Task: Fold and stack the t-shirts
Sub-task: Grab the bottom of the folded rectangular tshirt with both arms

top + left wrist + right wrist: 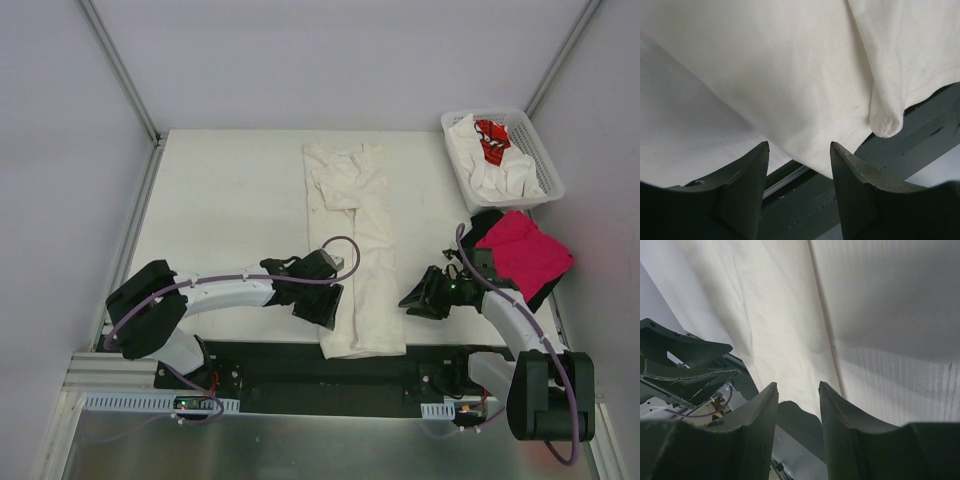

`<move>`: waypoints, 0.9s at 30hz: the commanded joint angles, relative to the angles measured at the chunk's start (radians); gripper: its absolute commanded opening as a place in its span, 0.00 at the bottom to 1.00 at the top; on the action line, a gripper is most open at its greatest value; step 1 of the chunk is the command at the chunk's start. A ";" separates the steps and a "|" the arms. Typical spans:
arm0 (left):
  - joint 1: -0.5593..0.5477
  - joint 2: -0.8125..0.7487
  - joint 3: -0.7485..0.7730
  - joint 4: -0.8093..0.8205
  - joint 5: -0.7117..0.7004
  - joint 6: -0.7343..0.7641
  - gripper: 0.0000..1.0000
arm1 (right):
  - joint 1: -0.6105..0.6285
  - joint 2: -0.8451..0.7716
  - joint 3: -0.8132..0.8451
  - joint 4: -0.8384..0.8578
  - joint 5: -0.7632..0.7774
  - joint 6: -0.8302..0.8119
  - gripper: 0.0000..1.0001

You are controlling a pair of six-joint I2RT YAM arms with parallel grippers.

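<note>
A cream-white t-shirt (355,240) lies as a long narrow strip down the middle of the table, its near hem hanging over the front edge. My left gripper (322,305) hovers open just left of that hem. In the left wrist view the gripper (799,150) points at the hem of the cloth (805,75) with nothing between its fingers. My right gripper (413,298) stands open just right of the hem. Its wrist view shows the gripper (797,389) at the shirt's edge (775,315), empty. A magenta t-shirt (522,250) lies on a black one (484,222) at the right.
A white lattice basket (545,165) at the back right holds white shirts (490,175) and one with red print (491,137). The dark base rail (300,360) runs under the table's front edge. Metal frame posts stand at the back corners.
</note>
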 commanded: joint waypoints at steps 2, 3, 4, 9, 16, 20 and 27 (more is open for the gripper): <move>-0.011 0.042 0.062 0.003 0.011 0.059 0.51 | -0.005 0.040 0.048 0.041 -0.002 0.001 0.41; -0.013 0.046 0.065 0.001 0.013 0.060 0.51 | -0.005 0.050 0.042 0.047 0.001 0.001 0.41; -0.011 0.057 0.066 0.001 0.015 0.059 0.51 | -0.005 0.054 0.035 0.050 -0.002 -0.001 0.41; -0.013 0.070 0.042 0.015 -0.011 0.056 0.51 | -0.004 0.066 -0.023 0.105 -0.004 0.007 0.41; -0.008 0.027 -0.033 0.049 -0.038 0.057 0.51 | -0.004 0.087 -0.071 0.147 -0.022 0.007 0.41; -0.010 -0.007 -0.055 0.047 -0.051 0.051 0.51 | -0.005 0.089 -0.066 0.136 -0.019 -0.004 0.41; -0.008 -0.061 -0.101 0.037 -0.048 0.025 0.52 | -0.005 0.089 -0.067 0.128 -0.021 -0.010 0.41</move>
